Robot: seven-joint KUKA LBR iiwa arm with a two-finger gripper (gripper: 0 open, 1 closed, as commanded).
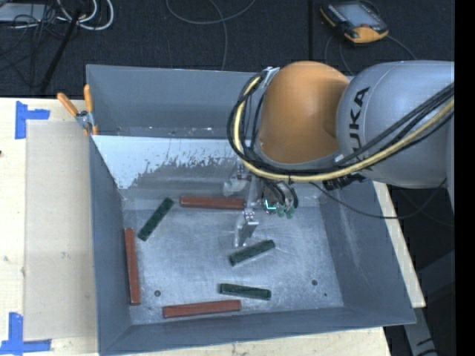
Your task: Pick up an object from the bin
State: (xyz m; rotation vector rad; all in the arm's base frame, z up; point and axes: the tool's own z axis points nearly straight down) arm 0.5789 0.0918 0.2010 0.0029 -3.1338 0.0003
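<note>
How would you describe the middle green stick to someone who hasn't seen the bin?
Find the grey bin; mid-floor, just below the arm's orange cover, lies a dark green stick. It tilts up to the right, unlike the level green one below it and the red-brown stick above it.

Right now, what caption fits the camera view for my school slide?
Gripper hovers over a dark green stick in the middle of the grey bin.

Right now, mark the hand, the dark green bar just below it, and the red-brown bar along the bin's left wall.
hand [245, 234]: camera view, its metal lower end.
dark green bar [251, 253]: camera view, middle of its length.
left red-brown bar [132, 265]: camera view, middle of its length.
</note>
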